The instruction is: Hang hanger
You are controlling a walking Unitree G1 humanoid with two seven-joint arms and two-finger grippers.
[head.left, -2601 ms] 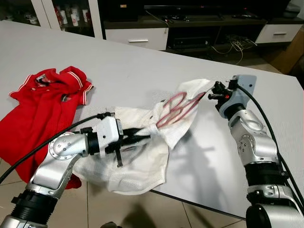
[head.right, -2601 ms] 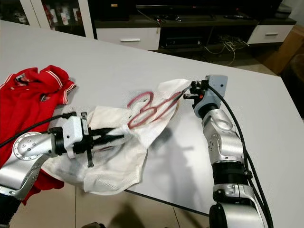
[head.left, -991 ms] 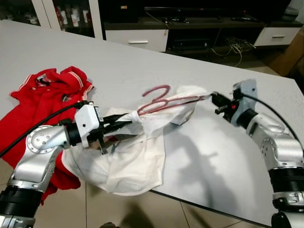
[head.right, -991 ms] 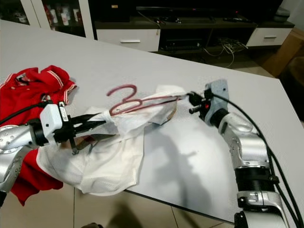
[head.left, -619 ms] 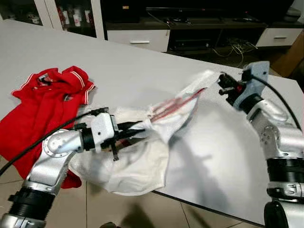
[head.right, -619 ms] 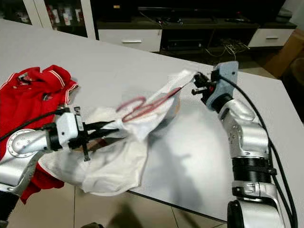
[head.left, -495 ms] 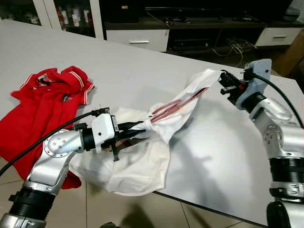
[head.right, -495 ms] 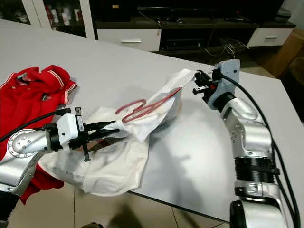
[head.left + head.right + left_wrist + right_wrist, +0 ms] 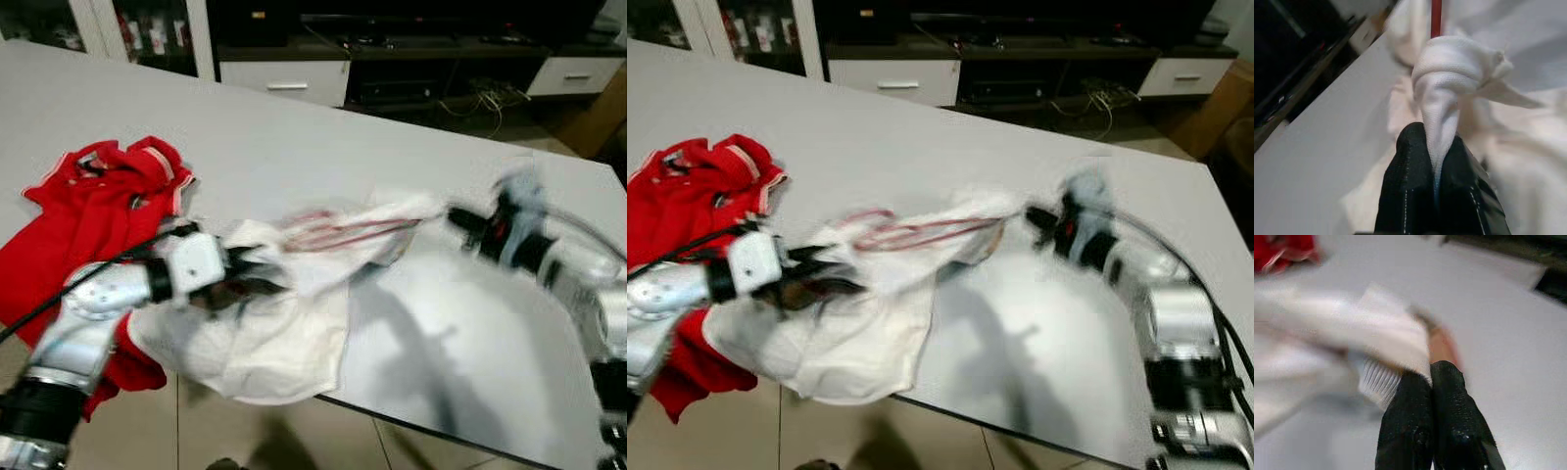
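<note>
A white mesh shirt [image 9: 284,333] is stretched between both grippers above the grey table [image 9: 294,127], its lower part hanging over the front edge. A red hanger [image 9: 333,233] lies along the stretched cloth, partly wrapped by it. My left gripper [image 9: 257,279] is shut on a twisted bunch of the white shirt [image 9: 1454,63], with the red hanger [image 9: 1436,17] just beyond the bunch. My right gripper [image 9: 453,217] is shut on the shirt's ribbed edge [image 9: 1386,340], where a tan and red part of the shirt shows beside the fingertips. Both eye views are motion-blurred.
A red polo shirt [image 9: 88,215] lies crumpled at the table's left, partly over the edge. A dark TV cabinet [image 9: 392,59] with white drawers stands behind the table. Bare table surface lies to the right of the white shirt.
My right gripper and my left gripper have both moved a little over the table, staying at about the same height. The shirt and hanger now lie flatter and more stretched.
</note>
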